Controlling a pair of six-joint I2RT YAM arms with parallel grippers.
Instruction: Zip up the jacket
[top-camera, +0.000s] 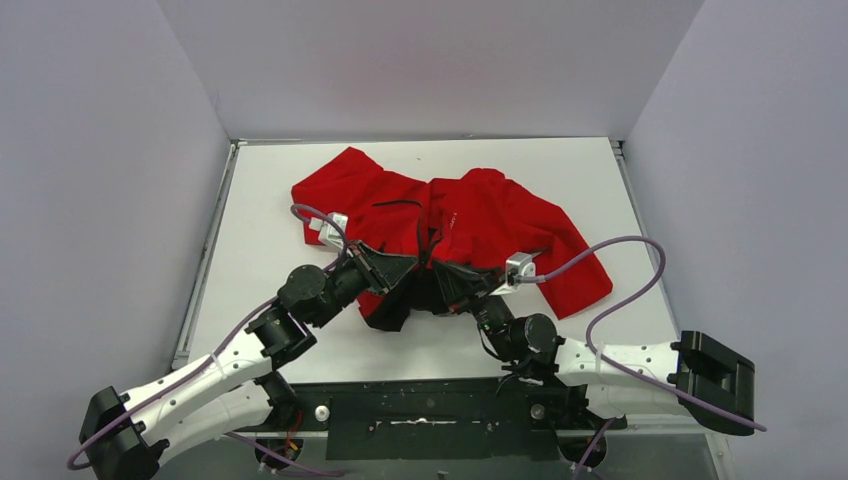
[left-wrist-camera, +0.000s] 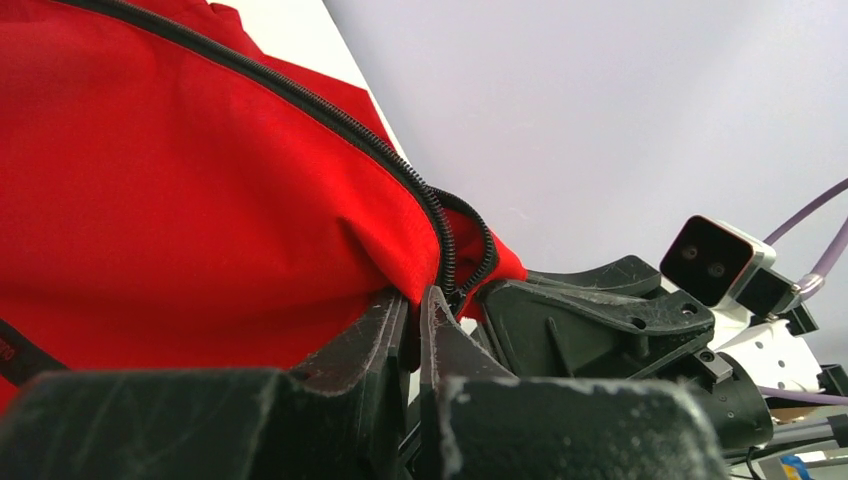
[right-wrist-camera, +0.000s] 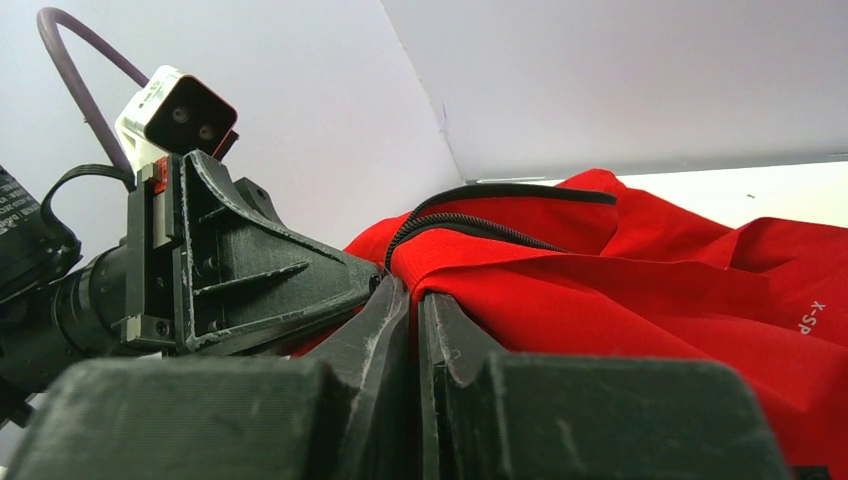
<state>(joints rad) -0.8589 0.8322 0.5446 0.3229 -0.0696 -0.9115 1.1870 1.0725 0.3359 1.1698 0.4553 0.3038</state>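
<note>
At the jacket's (top-camera: 480, 225) near hem: left hand (top-camera: 400, 268) and right hand (top-camera: 470, 285) both gripping cloth.

From above, the jacket lies crumpled mid-tabletop (top-camera: 280, 180), front open, and the two hands meet at its near edge, almost touching. Left wrist view: fingers nearly together with red cloth clamped between them, right where the dark zipper (left-wrist-camera: 300, 100) curls round its bottom end. Right wrist view: same story, fingers closed on the jacket's red edge just below the other zipper run. I'd call this the lining-up step. Next, the two bottom ends need bringing together squarely and one seating into the other; a slider I cannot make out.
</note>
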